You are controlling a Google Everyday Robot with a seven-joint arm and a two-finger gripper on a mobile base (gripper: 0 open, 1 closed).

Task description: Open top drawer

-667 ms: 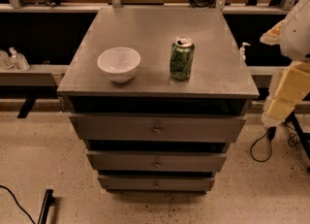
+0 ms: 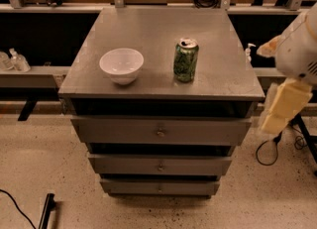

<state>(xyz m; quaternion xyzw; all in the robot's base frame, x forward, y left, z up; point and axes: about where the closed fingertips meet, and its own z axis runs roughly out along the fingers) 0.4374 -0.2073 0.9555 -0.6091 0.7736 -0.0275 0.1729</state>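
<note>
End effector point(image 2: 285, 106) slightly lower, right of top drawer point(image 2: 119, 131), state unclear; bowl point(image 2: 121, 64) and can point(image 2: 185, 60) on grey tabletop point(image 2: 148, 27); speckled floor point(image 2: 54, 168).

White rounded arm point(image 2: 301, 44), cream blocky end effector point(image 2: 283, 108) at the right edge

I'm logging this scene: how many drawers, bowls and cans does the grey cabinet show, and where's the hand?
Drawers: 3 (top drawer, middle drawer, bottom drawer)
Bowls: 1 (white bowl)
Cans: 1 (green can)
Total: 5
The hand hangs right of the cabinet, apart from it.
</note>
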